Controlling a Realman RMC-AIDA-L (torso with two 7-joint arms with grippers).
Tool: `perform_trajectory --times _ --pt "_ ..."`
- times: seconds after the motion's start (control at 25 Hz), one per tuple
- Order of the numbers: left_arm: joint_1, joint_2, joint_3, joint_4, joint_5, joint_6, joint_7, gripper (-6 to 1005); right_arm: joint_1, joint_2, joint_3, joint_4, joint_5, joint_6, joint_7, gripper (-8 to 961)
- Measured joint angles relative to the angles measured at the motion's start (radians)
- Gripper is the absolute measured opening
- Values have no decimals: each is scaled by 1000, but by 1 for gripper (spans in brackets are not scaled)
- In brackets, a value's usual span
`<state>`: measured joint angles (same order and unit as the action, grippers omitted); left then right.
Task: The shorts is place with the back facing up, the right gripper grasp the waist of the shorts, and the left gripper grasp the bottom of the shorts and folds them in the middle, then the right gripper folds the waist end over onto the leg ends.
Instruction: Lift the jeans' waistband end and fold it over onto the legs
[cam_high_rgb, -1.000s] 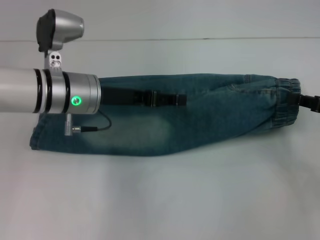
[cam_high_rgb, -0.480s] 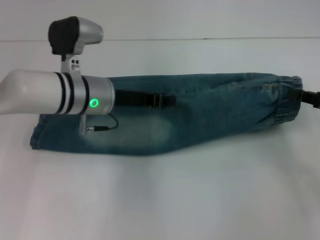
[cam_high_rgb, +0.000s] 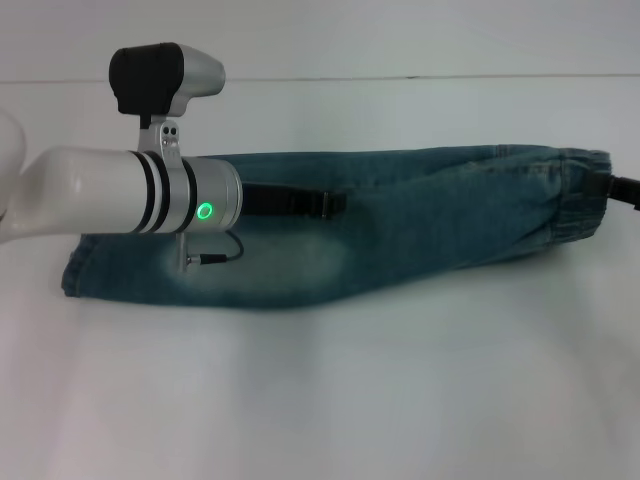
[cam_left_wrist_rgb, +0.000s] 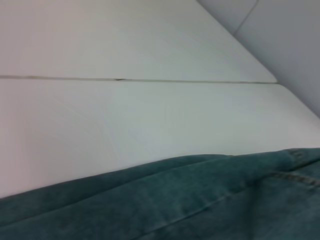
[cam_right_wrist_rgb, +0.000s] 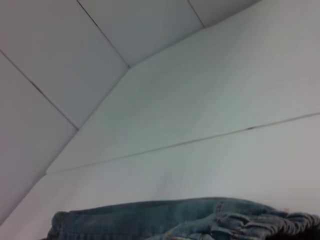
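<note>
The shorts (cam_high_rgb: 400, 220) lie folded lengthwise across mid-frame on the white surface (cam_high_rgb: 320, 400); the left claw (cam_high_rgb: 325, 204) sits above them, and the right claw (cam_high_rgb: 612, 190) should lift the waistband high; neither claw's opening is discernible

Shorts (cam_high_rgb: 400, 225): blue-green washed denim, pale faded patch mid-leg, darker gathered waistband. Tabletop (cam_high_rgb: 320, 400): plain white. Left tool (cam_high_rgb: 300, 204): apparently black; silver wrist, green light.

A plain white bench (cam_high_rgb: 330, 400) fills the scene, crossed by a thin dark seam (cam_left_wrist_rgb: 120, 79) near its far side. Behind it rises a pale grey wall (cam_right_wrist_rgb: 60, 55) of large panels divided by narrow joints, evenly lit.
</note>
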<state>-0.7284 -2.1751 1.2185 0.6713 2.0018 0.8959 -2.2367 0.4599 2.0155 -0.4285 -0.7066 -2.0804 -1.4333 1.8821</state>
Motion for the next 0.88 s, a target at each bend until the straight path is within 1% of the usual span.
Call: perform_trajectory --times 0.16,0.36,0.48,0.72,0.88 --pt "1 0 35 -23 -9 -55 -9 55 -5 3 16 -32 1 -24 4 105" --pt "-2 0 144 -40 -11 -140 -60 55 -10 5 23 -63 1 -43 15 103" --pt "-6 0 165 -50 -11 -149 -67 55 -10 6 28 -78 2 -54 21 103" --pt "-6 0 178 -53 -11 -133 -76 54 -10 6 34 -124 4 -80 45 102" --pt "-6 0 209 -55 -11 -123 -87 54 -7 6 35 -152 10 -102 62 103"
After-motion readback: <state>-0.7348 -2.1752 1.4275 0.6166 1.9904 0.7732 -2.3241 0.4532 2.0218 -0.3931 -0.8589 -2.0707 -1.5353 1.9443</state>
